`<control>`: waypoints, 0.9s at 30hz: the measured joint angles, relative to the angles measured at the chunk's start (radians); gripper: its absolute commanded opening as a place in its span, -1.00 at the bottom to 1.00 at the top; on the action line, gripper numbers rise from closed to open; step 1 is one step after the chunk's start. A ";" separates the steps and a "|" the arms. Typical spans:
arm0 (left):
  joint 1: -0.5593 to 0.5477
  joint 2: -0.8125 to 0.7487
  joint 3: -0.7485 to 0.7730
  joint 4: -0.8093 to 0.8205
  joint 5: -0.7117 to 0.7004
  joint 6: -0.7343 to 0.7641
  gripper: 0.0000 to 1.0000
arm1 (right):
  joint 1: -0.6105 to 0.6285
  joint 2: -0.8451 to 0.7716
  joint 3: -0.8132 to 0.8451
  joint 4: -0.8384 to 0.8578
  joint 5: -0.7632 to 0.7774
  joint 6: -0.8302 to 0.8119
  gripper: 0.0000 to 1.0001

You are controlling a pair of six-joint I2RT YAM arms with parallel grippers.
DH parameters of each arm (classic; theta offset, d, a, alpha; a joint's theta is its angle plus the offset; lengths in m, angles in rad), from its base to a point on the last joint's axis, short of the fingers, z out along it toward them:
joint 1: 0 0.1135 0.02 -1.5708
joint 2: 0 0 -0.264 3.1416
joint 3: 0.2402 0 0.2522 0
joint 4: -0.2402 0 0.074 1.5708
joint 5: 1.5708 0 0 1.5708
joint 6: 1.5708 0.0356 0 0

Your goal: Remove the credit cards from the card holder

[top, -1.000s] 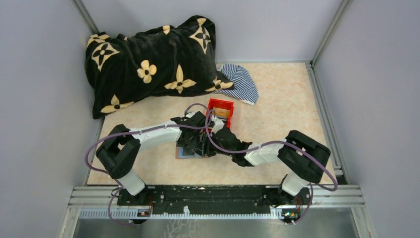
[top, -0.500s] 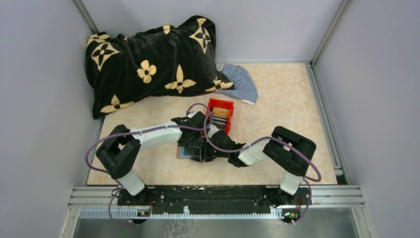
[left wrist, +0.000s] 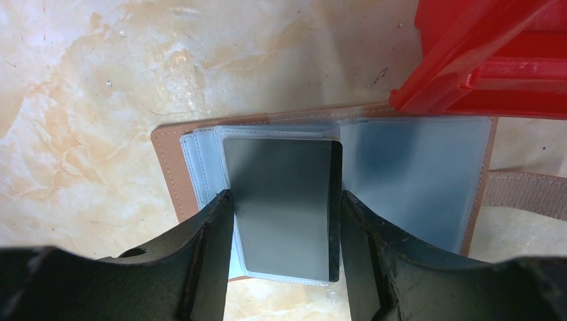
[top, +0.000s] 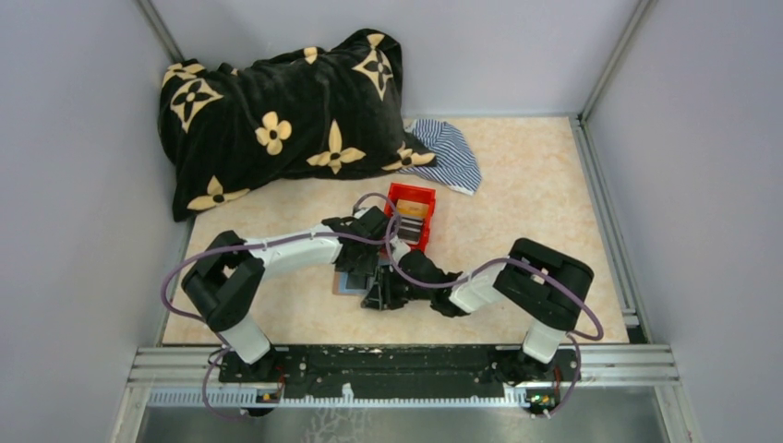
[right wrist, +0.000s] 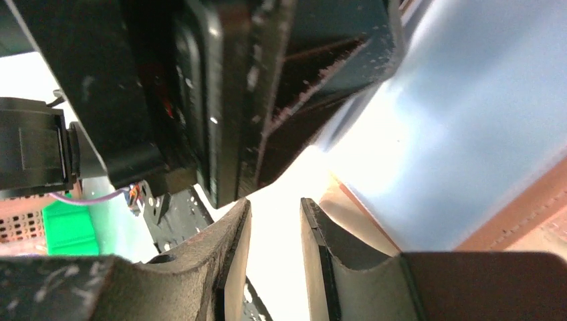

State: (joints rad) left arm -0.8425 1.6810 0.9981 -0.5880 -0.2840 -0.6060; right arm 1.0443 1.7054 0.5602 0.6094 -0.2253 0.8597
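Left end effector reaches up from the bottom of the left wrist view. Its fingers are spread to the width of a dark grey glossy rectangular card and flank its long edges. I cannot tell whether they actually press on it. The card lies mid-frame on the left half of the open brown leather-look card holder with grey-blue sleeves. The holder rests flat on the marbled beige worktop, and its upper right edge is overlapped by the red plastic bin.

Right end effector shows its fingers nearly together with a narrow empty slit between them, beside the holder's brown border at the lower right of its view. The left arm's black housing looms close above it.

Likely risks:
- The thin card could slip or twist out of an edge-on pinch.
- If a sleeve grips the card and nothing pins the holder down, the holder could lift with it.
- The two arms could knock together, being this crowded.
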 measured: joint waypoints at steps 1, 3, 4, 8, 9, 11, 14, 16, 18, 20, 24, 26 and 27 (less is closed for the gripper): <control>0.000 0.000 0.001 0.000 0.001 0.003 0.02 | 0.000 -0.002 -0.011 0.010 0.006 0.005 -0.34; 0.000 0.005 0.005 -0.003 0.003 0.006 0.02 | 0.000 -0.004 -0.038 0.050 0.024 0.018 -0.35; 0.000 0.009 0.009 -0.005 0.005 0.009 0.01 | 0.000 -0.004 -0.051 0.066 0.032 0.026 -0.36; 0.000 0.025 0.026 -0.019 0.013 0.018 0.01 | 0.000 -0.041 -0.124 0.135 0.080 0.050 -0.37; 0.000 0.028 0.031 -0.023 0.015 0.019 0.01 | 0.000 -0.055 -0.138 0.154 0.097 0.052 -0.37; 0.000 0.032 0.035 -0.027 0.016 0.020 0.02 | 0.000 -0.077 -0.161 0.189 0.127 0.055 -0.40; -0.002 0.035 0.045 -0.002 0.050 0.017 0.02 | 0.000 -0.088 -0.169 0.238 0.168 0.058 -0.45; -0.004 0.038 0.053 0.029 0.084 0.014 0.02 | 0.000 -0.087 -0.169 0.262 0.183 0.058 -0.46; -0.005 0.040 0.055 0.062 0.119 0.010 0.02 | 0.000 -0.058 -0.165 0.315 0.196 0.062 -0.47; -0.005 0.040 0.056 0.095 0.154 0.002 0.02 | 0.000 -0.002 -0.166 0.372 0.208 0.074 -0.48; -0.003 0.043 0.056 0.132 0.200 -0.008 0.03 | 0.001 0.063 -0.189 0.453 0.227 0.104 -0.49; -0.003 0.046 0.056 0.148 0.217 -0.011 0.03 | 0.001 0.055 -0.216 0.486 0.245 0.110 -0.49; -0.003 0.047 0.056 0.156 0.225 -0.012 0.03 | 0.001 0.045 -0.227 0.488 0.253 0.110 -0.49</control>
State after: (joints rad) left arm -0.8455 1.7283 1.0542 -0.4324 -0.0593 -0.6178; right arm 1.0454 1.7508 0.3336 1.0969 0.0280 0.9695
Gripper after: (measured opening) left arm 0.595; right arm 0.255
